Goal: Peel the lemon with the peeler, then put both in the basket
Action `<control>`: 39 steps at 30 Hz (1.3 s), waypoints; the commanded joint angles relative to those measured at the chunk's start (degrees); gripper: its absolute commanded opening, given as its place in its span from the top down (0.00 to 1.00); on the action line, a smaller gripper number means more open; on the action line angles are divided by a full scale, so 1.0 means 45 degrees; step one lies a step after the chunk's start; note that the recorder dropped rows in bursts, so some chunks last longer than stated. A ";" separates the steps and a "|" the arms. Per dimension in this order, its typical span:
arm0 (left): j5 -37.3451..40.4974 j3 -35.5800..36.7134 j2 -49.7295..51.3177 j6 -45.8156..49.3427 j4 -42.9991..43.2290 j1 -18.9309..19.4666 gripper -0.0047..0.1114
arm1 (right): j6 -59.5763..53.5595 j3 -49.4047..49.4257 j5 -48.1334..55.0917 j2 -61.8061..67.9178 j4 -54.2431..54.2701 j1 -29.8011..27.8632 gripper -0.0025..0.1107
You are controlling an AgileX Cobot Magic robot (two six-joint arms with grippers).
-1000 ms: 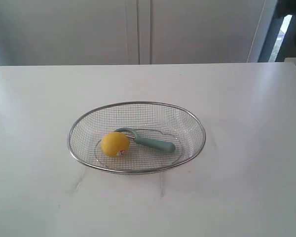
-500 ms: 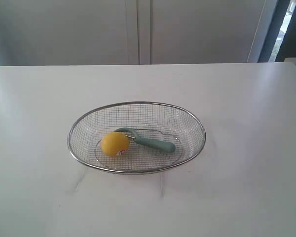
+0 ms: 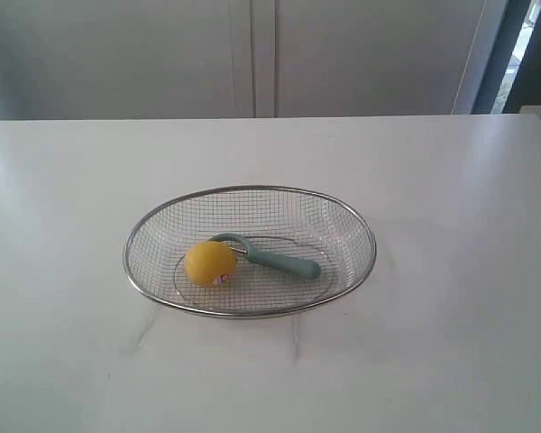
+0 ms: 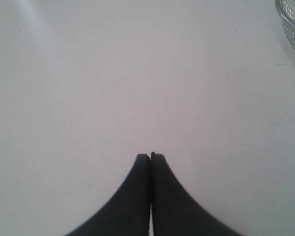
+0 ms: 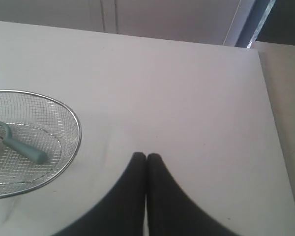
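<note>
The silver wire-mesh basket (image 3: 361,230) stands in the middle of the white table. Inside it the yellow lemon (image 3: 209,262) lies at the left, its red-and-white sticker low on its side. The teal-handled peeler (image 3: 284,262) lies beside it, hooked head next to the lemon. Neither arm shows in the exterior view. My left gripper (image 4: 150,156) is shut and empty over bare table, with the basket's rim (image 4: 289,22) off at the frame's corner. My right gripper (image 5: 146,156) is shut and empty too, apart from the basket (image 5: 74,125), where the peeler (image 5: 24,147) shows.
White cabinet doors (image 3: 252,54) rise behind the table's far edge. A dark opening (image 3: 532,54) shows at the far right. The table's right edge (image 5: 273,123) runs near my right gripper.
Nothing on the table has moved. Only the dark shape in the opening at the far right has shifted.
</note>
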 commanded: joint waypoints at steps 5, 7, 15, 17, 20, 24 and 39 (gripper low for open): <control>0.0049 0.0119 -0.0055 0.0032 -0.0137 0.0017 0.96 | -0.0395 0.2442 -0.1148 -0.2560 -0.0138 -0.0058 0.98; 0.0049 0.0119 -0.0055 0.0032 -0.0137 0.0017 0.96 | -0.0395 0.3007 -0.1351 -0.3226 -0.0187 -0.0058 0.98; 0.0049 0.0119 -0.0055 0.0032 -0.0137 0.0017 0.96 | -0.0395 0.4956 -0.1749 -0.5782 -0.0257 -0.0058 0.98; 0.0049 0.0119 -0.0055 0.0032 -0.0137 0.0017 0.96 | -0.0395 0.5304 -0.1724 -0.6501 -0.0332 -0.0058 0.98; 0.0049 0.0119 -0.0055 0.0032 -0.0137 0.0017 0.96 | -0.0395 0.5700 -0.1698 -0.7486 -0.0487 -0.0058 0.98; 0.0049 0.0119 -0.0055 0.0032 -0.0137 0.0017 0.96 | -0.0395 0.5995 -0.1592 -0.8737 -0.0514 -0.0058 0.98; 0.0049 0.0119 -0.0055 0.0032 -0.0137 0.0017 0.96 | 0.0588 0.6031 -0.1610 -0.9731 -0.0389 -0.0058 0.98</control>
